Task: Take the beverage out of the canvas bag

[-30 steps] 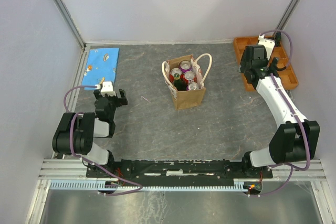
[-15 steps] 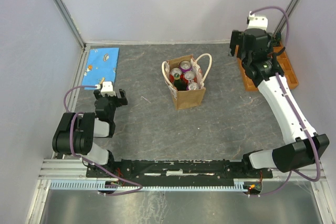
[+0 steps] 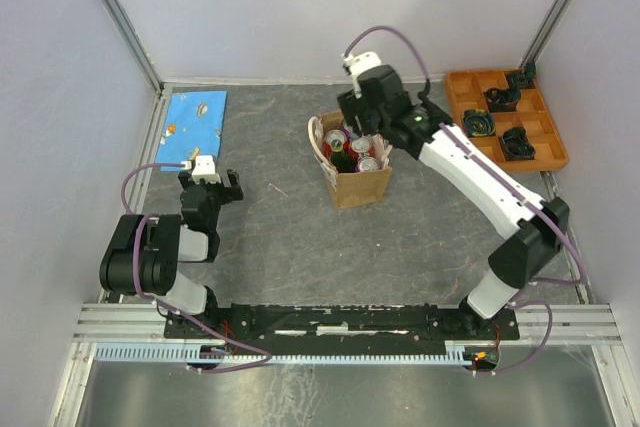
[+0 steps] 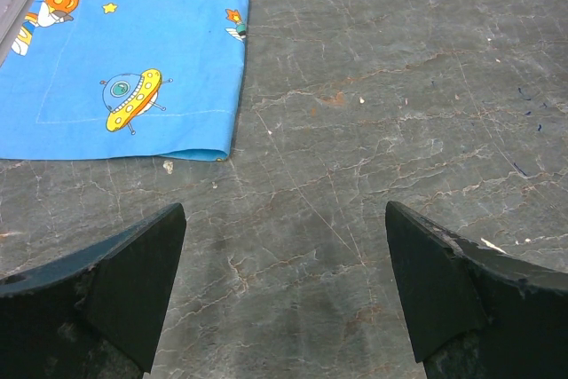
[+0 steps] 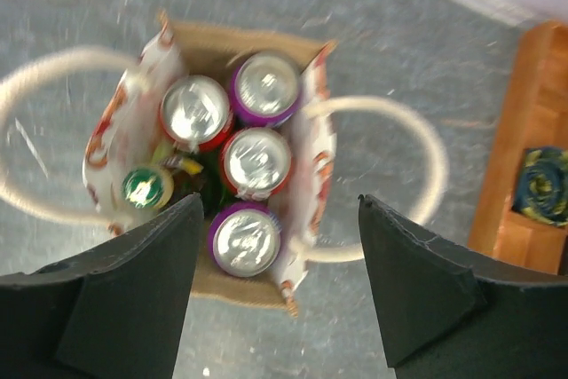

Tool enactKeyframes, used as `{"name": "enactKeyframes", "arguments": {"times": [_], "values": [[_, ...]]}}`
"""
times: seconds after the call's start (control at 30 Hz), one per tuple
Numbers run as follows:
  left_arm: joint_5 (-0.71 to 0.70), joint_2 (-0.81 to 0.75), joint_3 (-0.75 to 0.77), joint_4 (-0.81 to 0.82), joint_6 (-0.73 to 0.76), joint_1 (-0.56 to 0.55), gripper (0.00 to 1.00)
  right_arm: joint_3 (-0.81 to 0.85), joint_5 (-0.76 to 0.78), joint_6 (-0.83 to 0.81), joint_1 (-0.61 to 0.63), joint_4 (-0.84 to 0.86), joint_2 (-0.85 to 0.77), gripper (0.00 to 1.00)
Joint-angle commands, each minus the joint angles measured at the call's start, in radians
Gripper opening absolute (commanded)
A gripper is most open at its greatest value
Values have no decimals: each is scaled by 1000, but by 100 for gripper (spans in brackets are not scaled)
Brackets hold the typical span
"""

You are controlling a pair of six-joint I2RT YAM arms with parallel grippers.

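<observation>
The canvas bag (image 3: 358,185) stands open in the middle of the table, tan with white loop handles (image 5: 417,130). In the right wrist view the canvas bag (image 5: 240,42) holds several upright cans: a red one (image 5: 195,113), a purple one (image 5: 264,86), a red one (image 5: 256,159) and a purple one (image 5: 246,239), plus a green-capped bottle (image 5: 146,186). My right gripper (image 5: 280,206) is open and empty. It hovers above the bag's far rim in the top view (image 3: 358,127). My left gripper (image 3: 205,185) is open and empty, low over bare table at the left (image 4: 284,210).
A blue cartoon-print cloth (image 3: 195,117) lies at the back left, just ahead of the left gripper (image 4: 133,51). An orange compartment tray (image 3: 505,117) with dark small parts sits at the back right and shows at the right wrist view's edge (image 5: 524,148).
My right arm has swung left from over the orange tray to above the bag. The left arm and the bag have not moved.
</observation>
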Motion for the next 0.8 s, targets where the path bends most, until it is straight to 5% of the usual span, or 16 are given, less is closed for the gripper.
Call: {"name": "enactKeyframes", "arguments": {"times": [0.0,0.77], "values": [[-3,-2,22,28,-8,0,99,35,-22,26,49,-93,27,78],[-2,-2,22,30,-8,-1,99,-157,-168,169,48,-146,129,76]]}}
